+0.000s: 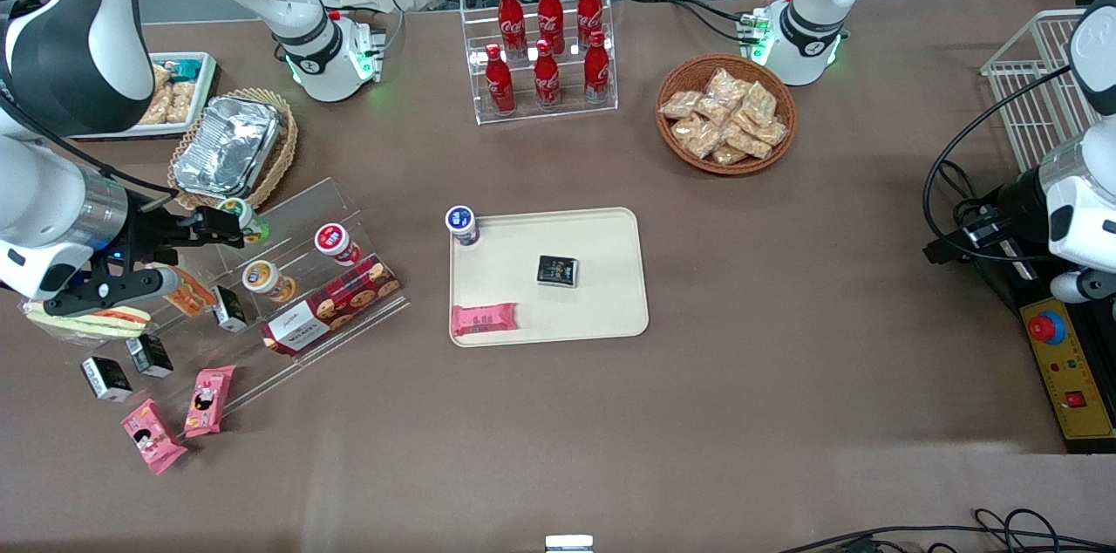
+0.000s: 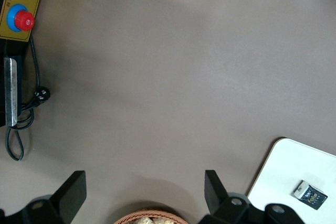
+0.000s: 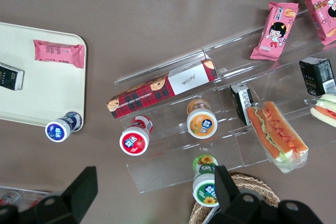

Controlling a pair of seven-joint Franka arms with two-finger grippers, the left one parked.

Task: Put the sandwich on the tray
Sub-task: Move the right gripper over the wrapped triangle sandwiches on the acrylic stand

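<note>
1. Sandwich (image 1: pixel 87 322) isn't being held by anything. The gripper (image 1: pixel 228 224) is hanging wide open and empty over the upper step of the clear acrylic shelf (image 1: pixel 288 226), toward the working arm's end of the table.
2. Well below one fingertip, a green-lidded cup (image 3: pixel 205 187) is standing on that shelf. A red-lidded cup (image 3: pixel 134 141) and an orange-lidded cup (image 3: pixel 202 125) are sitting a step lower.
3. Farther out, the chunkier orange-faced sandwich (image 3: pixel 275 135) is lying on the shelf. The pale wrapped sandwich is sitting just beside it, at the shelf's end and nearer the front camera than the gripper.
4. The tray (image 1: pixel 602 309) is sitting well apart from all that, mid-table. It's carrying a blue-lidded cup (image 1: pixel 461 223) in one corner, a small black box (image 1: pixel 558 271) and a pink bar (image 1: pixel 484 319).
</note>
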